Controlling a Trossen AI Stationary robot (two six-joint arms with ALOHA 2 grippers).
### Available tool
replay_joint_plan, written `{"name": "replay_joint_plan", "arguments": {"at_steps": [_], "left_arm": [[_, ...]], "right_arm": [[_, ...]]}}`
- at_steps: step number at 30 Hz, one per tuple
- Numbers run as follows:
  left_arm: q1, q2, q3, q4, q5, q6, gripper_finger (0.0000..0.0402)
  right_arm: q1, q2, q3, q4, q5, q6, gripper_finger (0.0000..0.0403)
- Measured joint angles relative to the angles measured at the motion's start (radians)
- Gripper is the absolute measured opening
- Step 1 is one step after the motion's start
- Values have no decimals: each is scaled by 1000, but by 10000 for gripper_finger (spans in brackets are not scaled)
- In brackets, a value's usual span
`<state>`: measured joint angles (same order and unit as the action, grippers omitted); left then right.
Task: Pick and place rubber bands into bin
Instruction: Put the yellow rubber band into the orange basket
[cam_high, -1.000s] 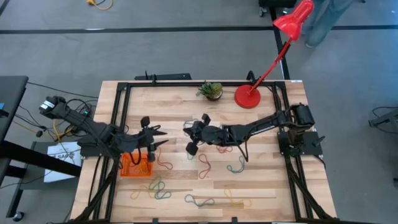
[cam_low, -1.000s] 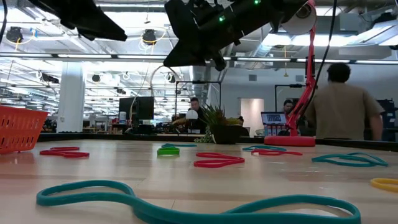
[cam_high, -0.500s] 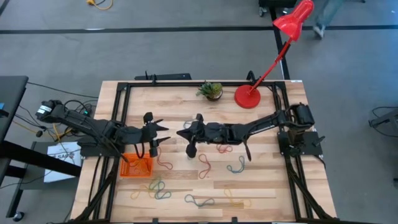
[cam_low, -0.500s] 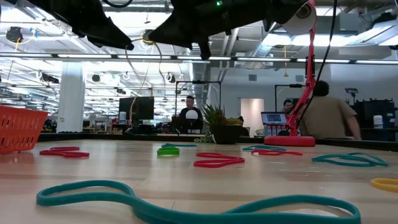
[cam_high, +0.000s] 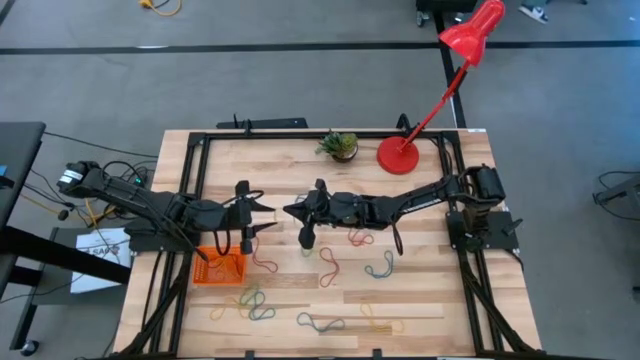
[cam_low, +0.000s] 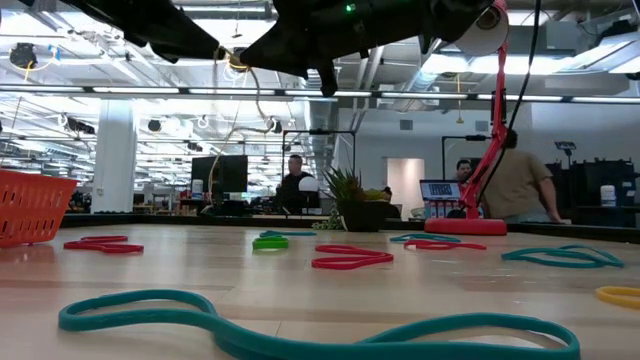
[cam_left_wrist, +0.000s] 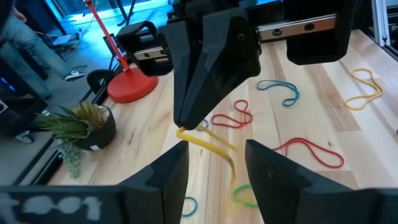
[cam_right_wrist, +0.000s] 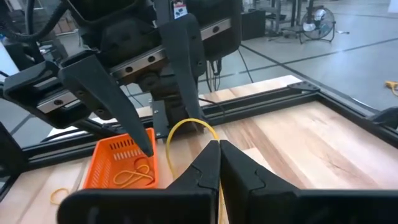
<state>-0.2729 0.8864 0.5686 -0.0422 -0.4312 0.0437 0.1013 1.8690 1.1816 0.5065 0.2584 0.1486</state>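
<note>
Dangling from the tips of the right pincer, a yellow rubber band hangs as a thin loop above the middle of the bench; that pincer's fingers are pressed together on it; the left pincer faces it tip to tip, fingers spread wide, one to each side of the band, not closed on it; both pincers meet in the air just left of the bench's centre. The orange bin sits near the bench's left edge, below the left arm in the high view, with a yellow band already lying inside it; a red band lies on the wood just beside the bin's right side. More rubber bands lie loose on the bench: a tangle of yellow and green ones toward the front left corner; a red one and a teal one in the front half; a grey-blue one and a yellow one near the front edge. A small potted plant and the round red lamp base stand near the back edge; people show in the room beyond the bench in the low view.
</note>
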Motion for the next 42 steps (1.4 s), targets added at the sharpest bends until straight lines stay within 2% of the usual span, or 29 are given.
{"name": "replay_joint_plan", "arguments": {"at_steps": [13,20,27,33,38,42], "left_arm": [[34,0,0,0,-1,-32,93],[81,0,0,-1,1,-51,61],[86,0,0,-9,1,-51,6],[86,0,0,-46,4,-76,2],[86,0,0,-106,13,-136,0],[73,0,0,-134,89,-186,0]], "right_arm": [[4,-1,0,10,-2,-44,0],[10,-1,0,29,-52,-55,0],[1,-1,0,25,-51,-53,0],[1,-1,0,13,-48,-53,5],[1,-1,1,-96,-16,-52,29],[1,-1,1,-205,39,4,55]]}}
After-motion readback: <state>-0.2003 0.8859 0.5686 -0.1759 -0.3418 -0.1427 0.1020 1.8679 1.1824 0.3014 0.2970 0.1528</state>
